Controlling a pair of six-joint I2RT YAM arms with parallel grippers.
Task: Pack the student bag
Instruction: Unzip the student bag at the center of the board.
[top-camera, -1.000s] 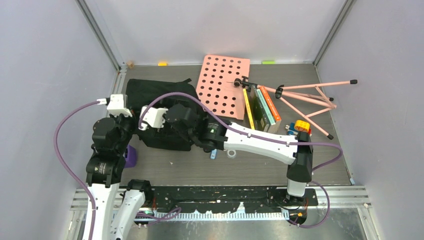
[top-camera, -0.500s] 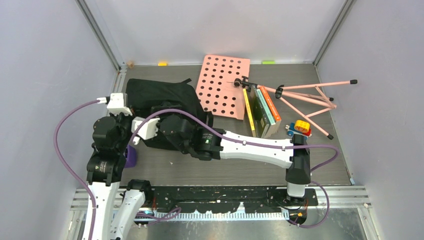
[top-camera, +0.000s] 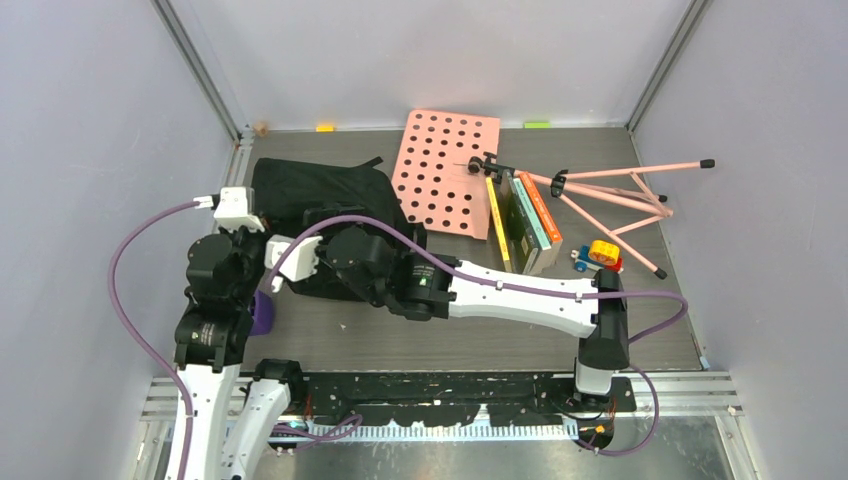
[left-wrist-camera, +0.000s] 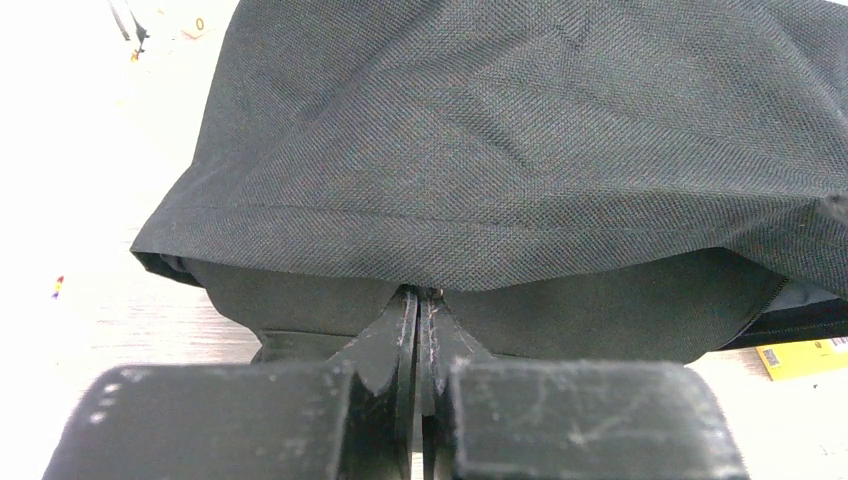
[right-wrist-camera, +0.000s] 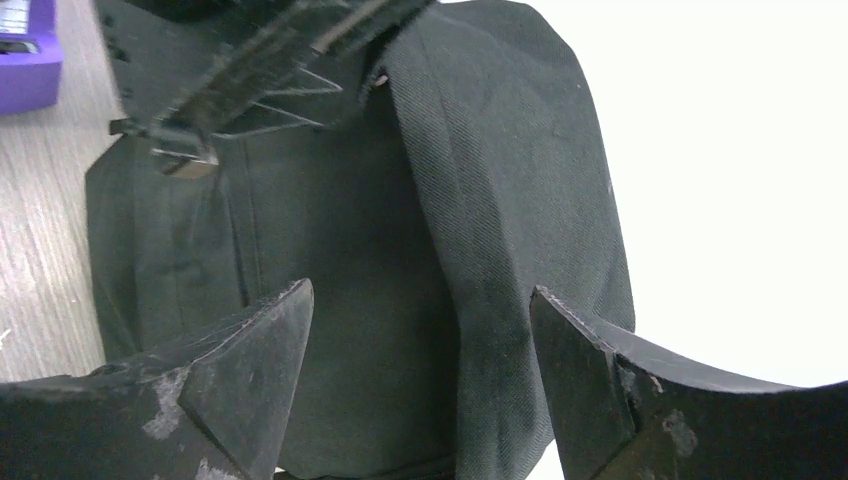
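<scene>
The student bag (top-camera: 315, 190) is a black soft backpack lying at the left back of the table. My left gripper (left-wrist-camera: 422, 297) is shut on the hem of its upper flap, and the fabric (left-wrist-camera: 520, 130) drapes away from the tips. In the right wrist view the left fingers (right-wrist-camera: 262, 62) show at the top, pinching that edge. My right gripper (right-wrist-camera: 420, 345) stands open high in front of the bag (right-wrist-camera: 400, 230), with a fold of black fabric between its fingers and no grip on it. In the top view the right wrist (top-camera: 352, 258) covers the bag's near side.
A pink perforated board (top-camera: 447, 170) leans at the back centre. Beside it are upright books (top-camera: 525, 225) and a pink folding stand (top-camera: 610, 190). A small yellow and red toy (top-camera: 600, 253) sits by the books. A purple object (top-camera: 262, 312) lies near the left arm.
My right arm has risen a little, keeping its wrist over the bag's near side and covering small items on the table. The left gripper has kept its hold.
</scene>
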